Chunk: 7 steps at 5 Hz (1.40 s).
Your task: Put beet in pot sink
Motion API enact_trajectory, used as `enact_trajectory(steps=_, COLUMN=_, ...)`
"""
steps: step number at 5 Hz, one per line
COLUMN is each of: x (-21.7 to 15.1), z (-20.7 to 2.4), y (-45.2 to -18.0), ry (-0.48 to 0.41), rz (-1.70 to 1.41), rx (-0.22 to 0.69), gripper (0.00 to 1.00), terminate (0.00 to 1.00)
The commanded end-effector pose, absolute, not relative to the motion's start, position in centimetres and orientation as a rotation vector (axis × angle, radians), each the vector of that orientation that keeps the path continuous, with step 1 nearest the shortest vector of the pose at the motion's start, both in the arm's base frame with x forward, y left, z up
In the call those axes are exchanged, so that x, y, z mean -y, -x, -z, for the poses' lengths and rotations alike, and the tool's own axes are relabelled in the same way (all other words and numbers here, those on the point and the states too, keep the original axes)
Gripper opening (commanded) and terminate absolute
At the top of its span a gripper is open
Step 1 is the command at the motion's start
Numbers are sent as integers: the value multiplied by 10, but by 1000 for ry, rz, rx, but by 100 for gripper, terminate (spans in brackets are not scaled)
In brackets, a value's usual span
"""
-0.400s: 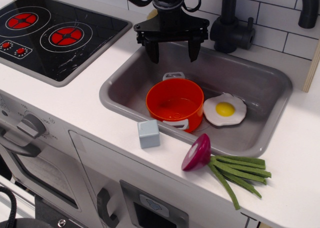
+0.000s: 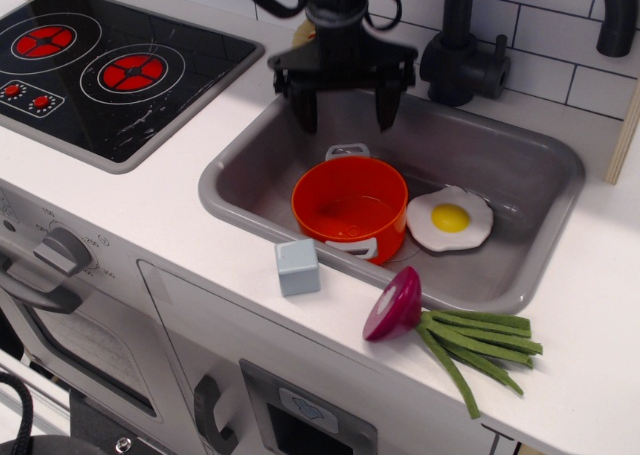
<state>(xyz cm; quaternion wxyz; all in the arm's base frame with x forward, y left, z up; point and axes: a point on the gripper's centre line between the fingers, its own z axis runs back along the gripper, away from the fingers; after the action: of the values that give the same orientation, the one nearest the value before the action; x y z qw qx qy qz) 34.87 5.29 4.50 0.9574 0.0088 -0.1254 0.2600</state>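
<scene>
Gripper (image 2: 341,109) not moved since a moment ago, jaws spread, empty, top centre over sink (image 2: 255,140). Beet (image 2: 395,303) untouched lower right on counter; pot (image 2: 350,206) empty. No grab yet.

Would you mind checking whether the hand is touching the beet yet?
Apart. The only view shows the hand open above the sink's back edge, while the beet lies on the counter in front.

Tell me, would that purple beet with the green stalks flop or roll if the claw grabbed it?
The beet has a rounded bulb leaning on the counter edge, so it may rock or roll when nudged. Its stalks lie limp and splayed, so they would probably dangle. It looks like a light toy.
</scene>
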Motion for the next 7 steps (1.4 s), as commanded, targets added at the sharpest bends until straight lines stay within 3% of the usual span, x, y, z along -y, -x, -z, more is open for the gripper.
enact_trajectory(steps=1, x=-21, z=-92, y=-346, ry=66, rz=-72, rx=283, gripper=100, terminate=0)
enact_trajectory(steps=2, x=16, z=-104, y=-329, ry=51, rz=182, rx=224, gripper=100, terminate=0)
enact_trajectory(steps=4, x=69, z=-111, y=-279, ry=146, rz=673, rx=115, gripper=100, terminate=0)
enact_trajectory(steps=6, x=90, z=-89, y=-241, ry=117, rz=1034, rx=66, gripper=100, terminate=0)
enact_trajectory(steps=7, x=96, z=-79, y=-237, ry=115, rz=1065, rx=56, gripper=100, terminate=0)
